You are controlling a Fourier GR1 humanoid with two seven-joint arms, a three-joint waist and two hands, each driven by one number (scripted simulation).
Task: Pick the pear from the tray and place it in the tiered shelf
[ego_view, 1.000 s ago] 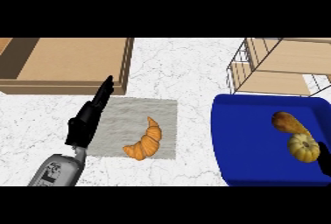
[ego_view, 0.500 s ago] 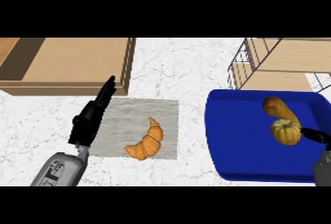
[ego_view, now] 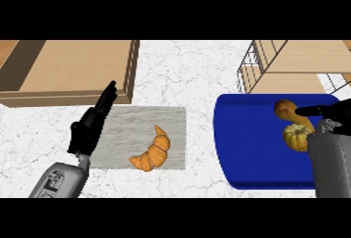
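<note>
White marbled stone counter, head view: veined grey on white, flat, carrying every item below.

- Shallow light-wood box, upper left; plain boards, raised rim, darker strip along its inner left side.
- Grey square cloth mat, finely crinkled, lying flat just below the box.
- Golden-orange curved croissant, ridged crust, on the lower right part of the mat, its lower end reaching the mat's front edge.
- Deep blue smooth tray, rounded corners, at the right, apart from the mat.
- Brown, matte-skinned pear, narrow-necked, lying in the tray's far right part.
- Small pale-yellow ribbed pumpkin, just below the pear, the two close to touching.
- Tiered shelf, thin wire frame with pale wooden boards, upper right, behind the tray's far edge.
- Left hand, black, fingers straight and pressed together, pointing up towards the box along the mat's left edge; holds nothing. Grey left forearm enters from the lower left.
- Right hand, black, over the tray's right side, its tip at the pear's right flank; whether it is spread or closed cannot be told. Grey right forearm covers part of the pumpkin.
</note>
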